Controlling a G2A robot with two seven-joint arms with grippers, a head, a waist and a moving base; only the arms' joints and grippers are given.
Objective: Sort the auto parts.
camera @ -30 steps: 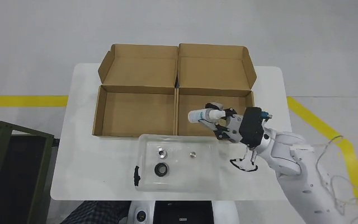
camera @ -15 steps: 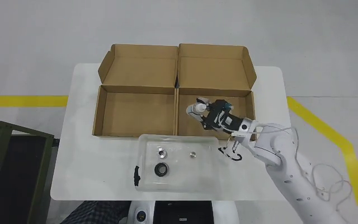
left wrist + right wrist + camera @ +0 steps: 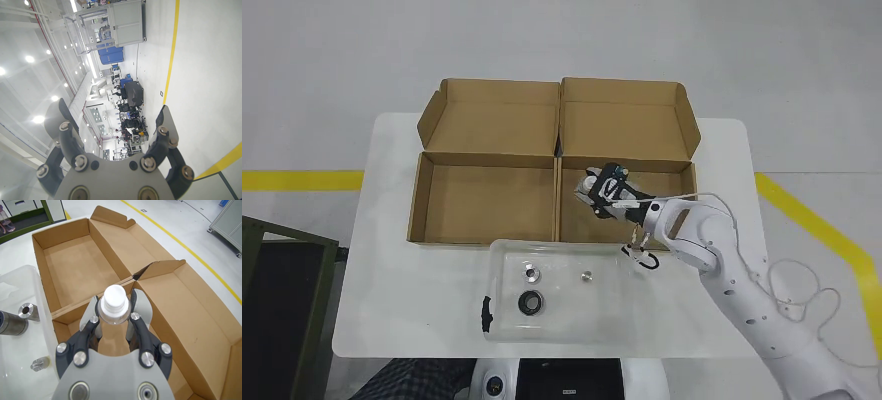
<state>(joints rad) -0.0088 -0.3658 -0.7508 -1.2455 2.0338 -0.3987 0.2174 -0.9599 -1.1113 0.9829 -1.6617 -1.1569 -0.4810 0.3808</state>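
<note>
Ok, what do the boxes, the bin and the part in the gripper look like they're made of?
Boxes: matte brown cardboard, folded flaps. Bin: clear glossy plastic, table shows through. Held part: white matte cap, probably plastic, on a clear body, plastic or glass.

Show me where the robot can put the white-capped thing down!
The left cardboard box floor is bare between all four walls. The right cardboard box is bare too, under the right gripper holding the white-capped part. The clear bin is busier, with metal parts.
</note>
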